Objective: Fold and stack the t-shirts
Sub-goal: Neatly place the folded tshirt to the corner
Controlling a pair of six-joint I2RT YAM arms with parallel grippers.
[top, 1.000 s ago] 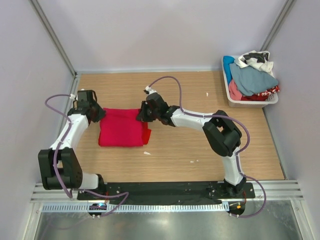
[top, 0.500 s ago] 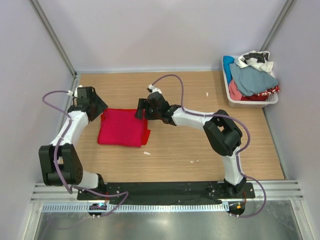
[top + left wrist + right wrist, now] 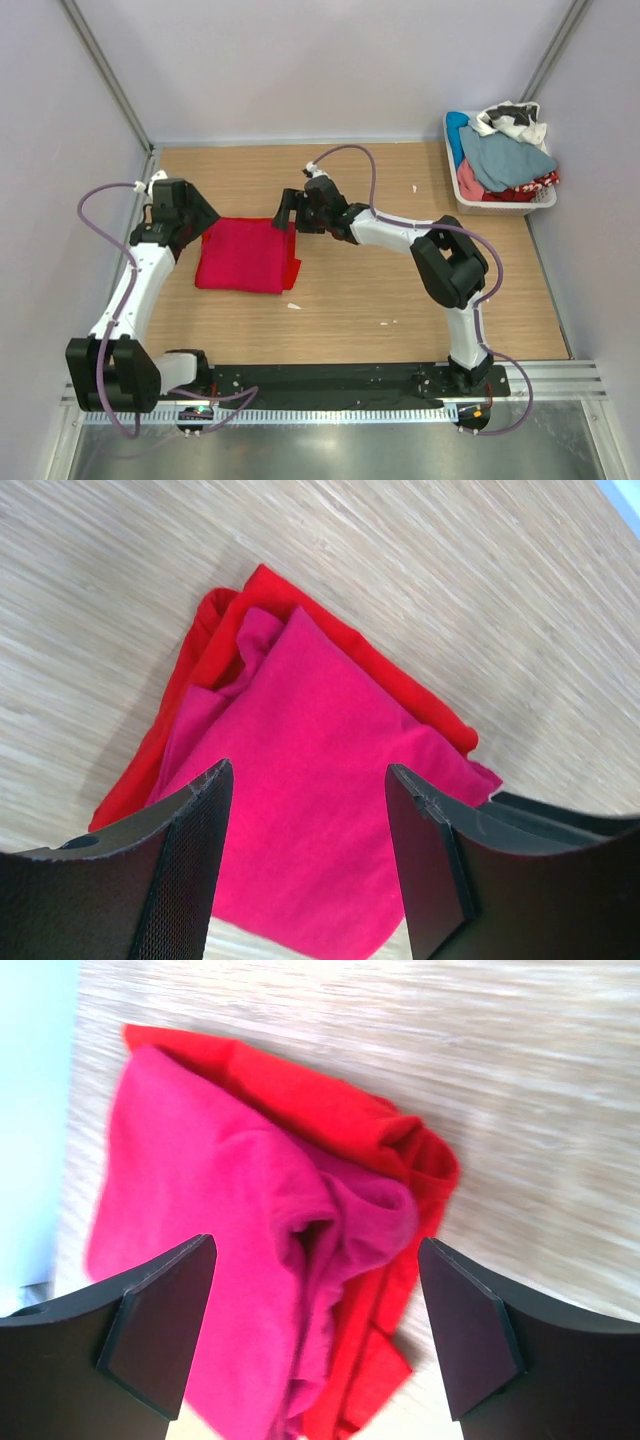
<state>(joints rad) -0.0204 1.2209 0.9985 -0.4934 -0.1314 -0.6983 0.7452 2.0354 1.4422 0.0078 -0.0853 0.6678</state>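
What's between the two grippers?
Between the left gripper and right gripper lies the crimson t-shirt atop the scarlet t-shirt, shown in the top view.

Left gripper (image 3: pixel 305 780) and right gripper (image 3: pixel 315 1250) hover, jaws apart.

crimson tee (image 3: pixel 310 820): soft matt cloth, slightly fuzzy. red tee (image 3: pixel 335 645) under it: same matt cloth. table (image 3: pixel 140 560): matt wood grain. left gripper (image 3: pixel 307 775) fingers (image 3: pixel 190 860): matt black plastic.

Everything is bright and even. From above, the picture is sharp. My right wrist picture is smeary on the table (image 3: pixel 520 1080). The shirts (image 3: pixel 300 810) drop a soft shadow beside them.
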